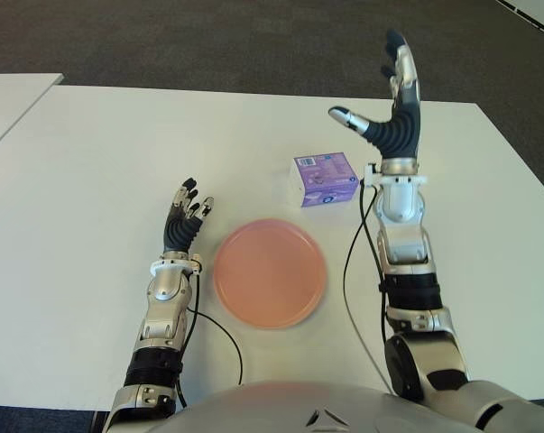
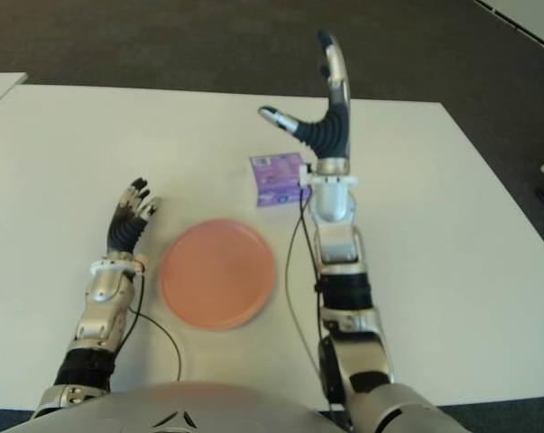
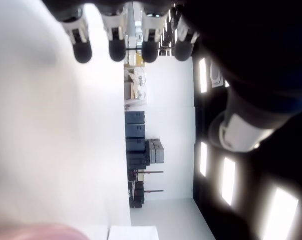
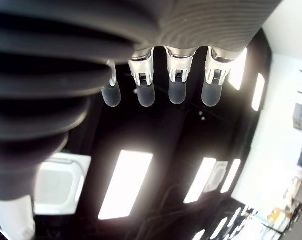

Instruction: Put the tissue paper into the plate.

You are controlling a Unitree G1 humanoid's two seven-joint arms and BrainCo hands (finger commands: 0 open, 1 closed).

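A small purple and white tissue pack (image 1: 324,179) lies on the white table (image 1: 100,153), just beyond the round pink plate (image 1: 269,271), which holds nothing. My right hand (image 1: 391,99) is raised above the table, to the right of the pack, fingers spread straight and thumb out, holding nothing. My left hand (image 1: 186,216) shows to the left of the plate, fingers extended and relaxed, also holding nothing. In the right wrist view the fingertips (image 4: 143,95) point at a ceiling with lights.
A second white table (image 1: 5,99) stands at the far left across a narrow gap. Dark carpet (image 1: 253,41) lies beyond the table's far edge. Thin black cables (image 1: 354,262) run along both forearms near the plate.
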